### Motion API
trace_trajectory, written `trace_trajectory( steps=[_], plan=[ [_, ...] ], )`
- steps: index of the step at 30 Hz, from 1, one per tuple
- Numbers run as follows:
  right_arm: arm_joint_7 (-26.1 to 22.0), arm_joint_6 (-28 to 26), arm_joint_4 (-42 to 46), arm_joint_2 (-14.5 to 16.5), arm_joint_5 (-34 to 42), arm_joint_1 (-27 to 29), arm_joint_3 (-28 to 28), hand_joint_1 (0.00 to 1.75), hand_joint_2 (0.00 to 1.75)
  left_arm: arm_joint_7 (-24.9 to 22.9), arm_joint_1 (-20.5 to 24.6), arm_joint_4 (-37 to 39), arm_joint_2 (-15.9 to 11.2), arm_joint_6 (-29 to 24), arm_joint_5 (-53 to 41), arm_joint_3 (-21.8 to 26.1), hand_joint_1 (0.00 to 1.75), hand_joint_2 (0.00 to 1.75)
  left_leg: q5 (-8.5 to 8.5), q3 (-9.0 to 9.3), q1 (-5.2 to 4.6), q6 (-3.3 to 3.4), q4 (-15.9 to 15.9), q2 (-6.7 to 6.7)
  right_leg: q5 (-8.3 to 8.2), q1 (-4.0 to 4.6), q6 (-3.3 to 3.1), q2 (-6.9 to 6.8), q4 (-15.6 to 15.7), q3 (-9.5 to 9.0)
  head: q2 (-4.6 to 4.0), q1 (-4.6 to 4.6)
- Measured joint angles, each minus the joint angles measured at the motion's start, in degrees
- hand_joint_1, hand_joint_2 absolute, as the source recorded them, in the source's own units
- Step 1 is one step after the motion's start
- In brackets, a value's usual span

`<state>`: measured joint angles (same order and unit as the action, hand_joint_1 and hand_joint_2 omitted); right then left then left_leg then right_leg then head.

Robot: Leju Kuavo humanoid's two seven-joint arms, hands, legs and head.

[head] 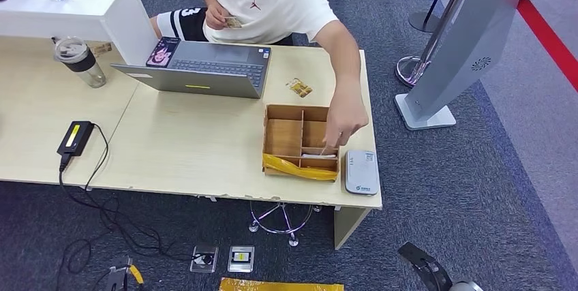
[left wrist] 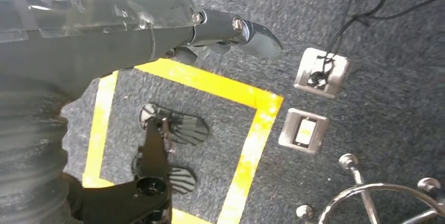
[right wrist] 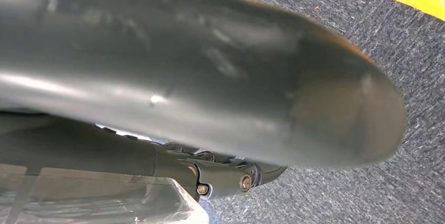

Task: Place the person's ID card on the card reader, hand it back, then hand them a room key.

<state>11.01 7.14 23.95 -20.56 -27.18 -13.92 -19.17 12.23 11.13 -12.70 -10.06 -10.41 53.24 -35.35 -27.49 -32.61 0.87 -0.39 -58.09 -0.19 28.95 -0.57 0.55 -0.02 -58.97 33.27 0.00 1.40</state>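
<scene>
Our left robot hand [left wrist: 231, 32] hangs empty, fingers straight, over carpet; right robot hand's [right wrist: 220, 77] state we cannot tell; the card reader [head: 361, 172] waits well ahead on the surface [head: 191, 148].

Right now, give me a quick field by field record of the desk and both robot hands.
card reader: white, on the desk's right end, beside the box
wooden box: divided into compartments; person's hand reaching into it
laptop: open
loose card: on desk, behind the box
left hand: hanging over the floor, empty
right hand: over carpet, grip unclear
</scene>
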Motion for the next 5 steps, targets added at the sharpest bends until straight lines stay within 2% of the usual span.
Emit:
trace_trajectory(
  steps=[5],
  plan=[
    [-0.2,-0.3,0.0,0.2,2.3,-0.5,-0.1,0.00,0.00,1.5,0.6,-0.3,-0.1,0.5,-0.7,-0.1,0.00,1.75,0.00,0.00,0.00,0.00,0.0,0.00,0.00,0.00,0.00,0.00,0.0,0.00,0.00,0.00]
  ],
)
